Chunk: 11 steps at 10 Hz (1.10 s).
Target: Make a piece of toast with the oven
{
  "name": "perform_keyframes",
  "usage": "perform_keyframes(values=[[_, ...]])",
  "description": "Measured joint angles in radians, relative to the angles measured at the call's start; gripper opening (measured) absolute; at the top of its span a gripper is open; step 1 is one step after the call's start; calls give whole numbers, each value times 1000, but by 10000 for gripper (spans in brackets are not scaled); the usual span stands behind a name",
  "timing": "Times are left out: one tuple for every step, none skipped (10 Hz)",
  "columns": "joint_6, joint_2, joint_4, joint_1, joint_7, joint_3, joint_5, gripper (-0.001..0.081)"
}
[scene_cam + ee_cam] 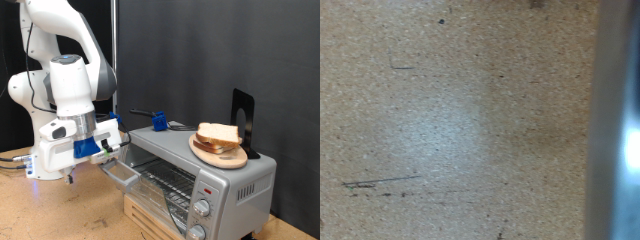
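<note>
The silver-grey oven (pixel 235 185) stands at the exterior view's right with its drop-down door (pixel 125 173) hanging open and the wire rack (pixel 165 186) showing inside. Two alike slices of bread (pixel 218 135) lie stacked on a round wooden plate (pixel 222 156) on top of the oven. My gripper (pixel 71 179) points down at the table just left of the open door's edge, apart from the bread. Its fingers do not show in the wrist view, which holds only the table top (pixel 440 130) and a blurred grey edge (pixel 615 120).
The oven sits on a low wooden box (pixel 145 215). Two knobs (pixel 205 208) and a red light (pixel 207 188) are on its front. A blue block (pixel 158 121) and a black upright stand (pixel 243 122) are behind the plate. A cable (pixel 12 160) trails at the left.
</note>
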Motion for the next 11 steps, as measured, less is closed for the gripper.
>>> perform_keyframes(values=[[1,8,3,-4,0,-1,-2,682],[3,14,5,-8,-1,-2,-5,682],[7,18,6,-13,5,-1,-31,682],[10,18,7,-16,29,0,-82,682],[13,17,8,-18,45,2,-124,682],[19,16,7,-18,47,2,-148,682],[27,15,5,-18,53,2,-171,682],[34,13,3,-20,66,2,-197,682],[41,11,0,-21,81,2,-221,682],[45,9,-3,-22,93,2,-238,682],[48,9,-5,-24,106,2,-252,682]])
